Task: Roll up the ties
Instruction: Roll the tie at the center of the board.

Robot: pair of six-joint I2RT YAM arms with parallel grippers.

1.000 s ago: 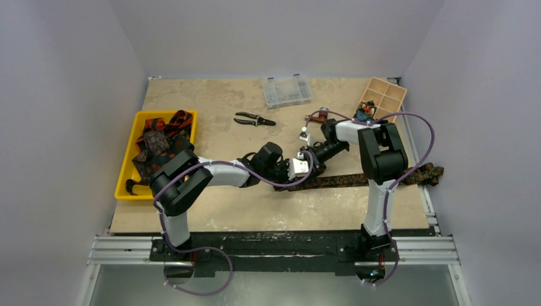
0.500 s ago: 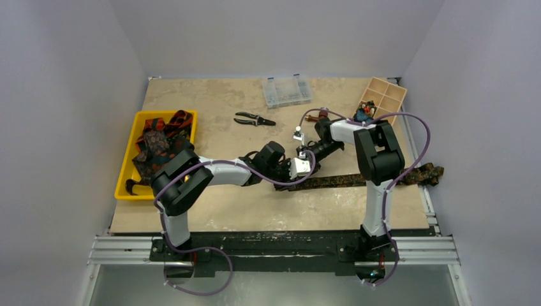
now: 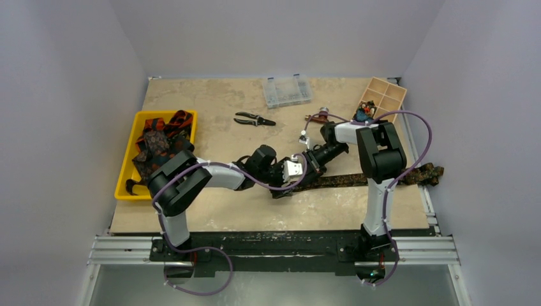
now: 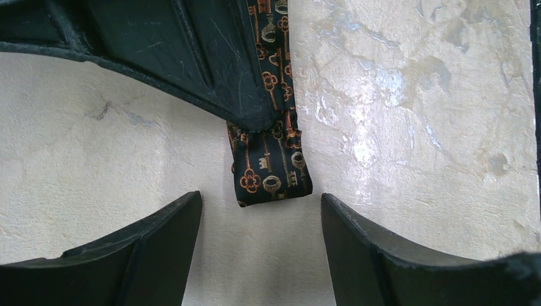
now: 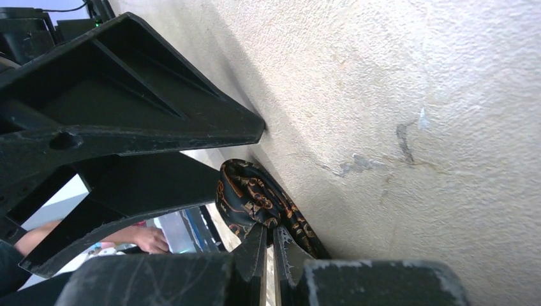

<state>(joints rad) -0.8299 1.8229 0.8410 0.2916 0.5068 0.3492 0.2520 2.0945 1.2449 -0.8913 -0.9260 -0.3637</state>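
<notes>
Tie (image 3: 357, 180): dark cloth w/ orange key print. It lies flat on the near-R part of the table (image 3: 210, 210), running approx 9-to-3 o'clock. Its 3 o'clock end is bunched just past the table edge. Its 9 o'clock end is doubled over into a short, rounded fold that rests on the table.

R end effector (image 5: 269, 233): fingers closed tight together, pinching the tie cloth right at the fold. In the R wrist view the fold bulges out just beyond the fingertips.

L end effector (image 4: 258, 199): jaws well apart, not holding anything. It sits at the 9 o'clock end of the tie, one finger on either side of the fold. Neither finger touches the cloth, and bare table shows btwn each finger and the fold. The two end effectors meet tip to tip over that end of the tie.

Other ties (image 3: 159, 141), red, dark & spotted, are heaped in a yellow bin (image 3: 122, 180) at the table's 9 o'clock side, well apart from the flat tie.

Black-handled pliers (image 3: 254, 119) lie on the table at approx 11 o'clock of the fold, clear of both arms. A clear lidded box (image 3: 286, 91) sits at the 12 o'clock edge. A wooden tray (image 3: 385, 97) w/ compartments is at the 1–2 o'clock corner. A few small items are in one near compartment, too small to tell what they are.
</notes>
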